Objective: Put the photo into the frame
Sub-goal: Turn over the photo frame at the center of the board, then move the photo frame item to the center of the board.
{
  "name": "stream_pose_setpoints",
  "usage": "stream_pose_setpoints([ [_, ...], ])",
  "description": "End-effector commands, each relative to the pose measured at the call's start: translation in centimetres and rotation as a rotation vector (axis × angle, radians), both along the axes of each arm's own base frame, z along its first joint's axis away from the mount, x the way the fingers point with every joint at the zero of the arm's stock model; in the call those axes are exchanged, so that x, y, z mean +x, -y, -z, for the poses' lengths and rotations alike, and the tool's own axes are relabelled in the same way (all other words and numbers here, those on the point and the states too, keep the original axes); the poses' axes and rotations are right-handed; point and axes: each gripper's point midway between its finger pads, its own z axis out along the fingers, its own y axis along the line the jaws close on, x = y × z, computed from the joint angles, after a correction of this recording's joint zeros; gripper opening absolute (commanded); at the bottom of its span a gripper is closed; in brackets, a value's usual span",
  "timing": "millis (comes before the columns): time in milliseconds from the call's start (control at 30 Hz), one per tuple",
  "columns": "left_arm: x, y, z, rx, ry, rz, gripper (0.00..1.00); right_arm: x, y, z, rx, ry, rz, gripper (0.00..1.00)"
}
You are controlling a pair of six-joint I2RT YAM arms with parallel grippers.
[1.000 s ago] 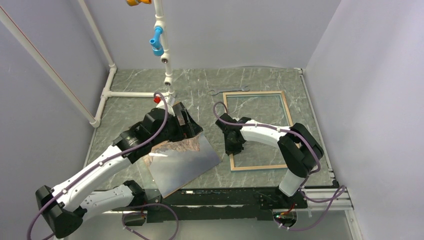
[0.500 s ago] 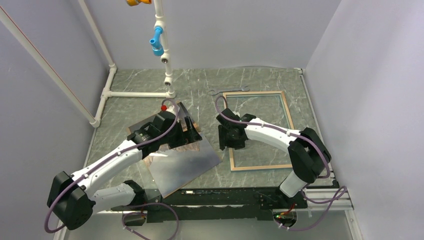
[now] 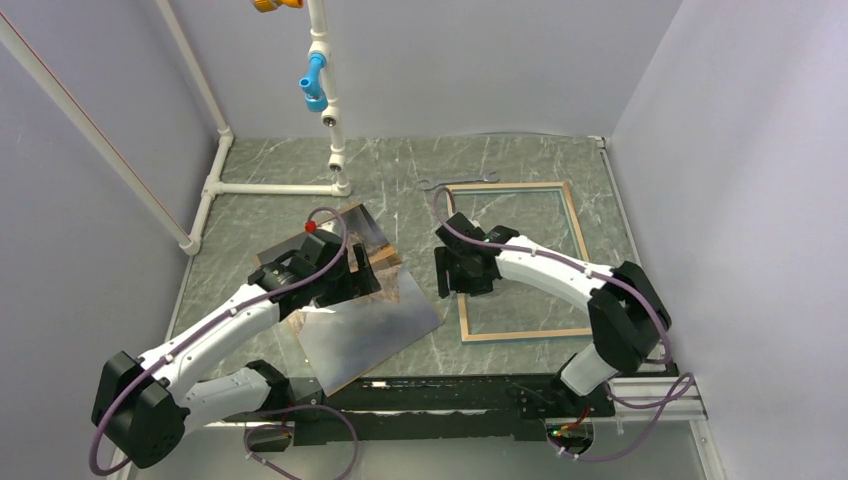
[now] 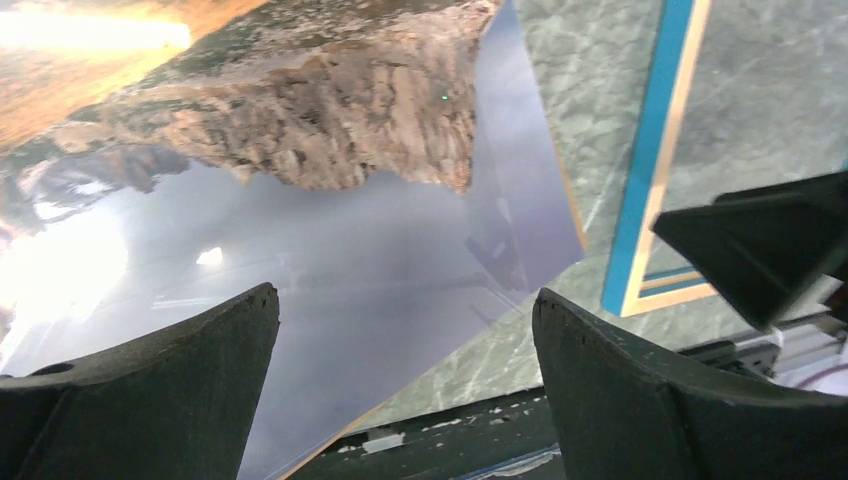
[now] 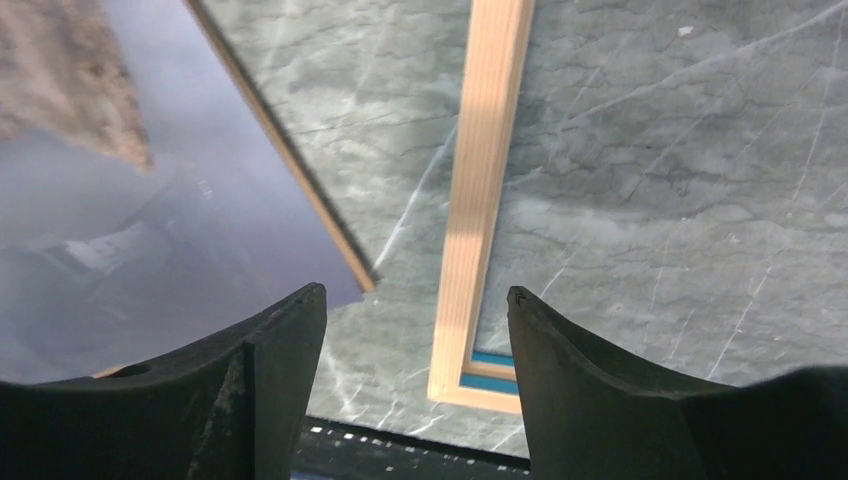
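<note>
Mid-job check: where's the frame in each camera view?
Top external: the frame lies right of centre, tan side up.
Left wrist: the frame is at the right, its blue strip showing.
Right wrist: the frame is at centre, one tan rail.
Shared landmark: the photo, its corner pointing at it.

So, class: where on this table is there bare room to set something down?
Bare: the far strip between the pipe and the frame, bar a small tool, and the table inside the frame. Crowded: the gap between photo and frame, where the right gripper hovers; the left arm reaches over the photo.
</note>
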Motion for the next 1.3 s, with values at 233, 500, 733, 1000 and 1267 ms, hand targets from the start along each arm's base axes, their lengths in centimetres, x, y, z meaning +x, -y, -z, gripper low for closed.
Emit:
stream_pose_setpoints([
  [233,0.2,-4.1,1.0,0.201,-0.039,-0.03,0.99,0.6,-5.8,-5.3,0.319,0.072,-0.109,0.84],
  [500,-0.4,-5.3,3.7,0.148,-0.132,-0.067,0.99,-0.8,-9.4,-4.2,0.409,-0.016,-0.178,0.81],
  [733,-1.0,-8.7,3.9,0.114,-0.147,-0.204,0.99,-1.7,-12.3,-2.2,0.42,-0.084,-0.21,0.79],
  [1000,-2.5,-14.0,4.4,0.174,-0.159,-0.393,0.99,-2.5,-12.0,0.7,0.319,-0.136,-0.221,0.79],
  [1267,-2.3,-13.7,4.4,0.15,-0.162,-0.393,0.99,-3.4,-11.6,0.0,0.154,-0.052,-0.277,0.78],
])
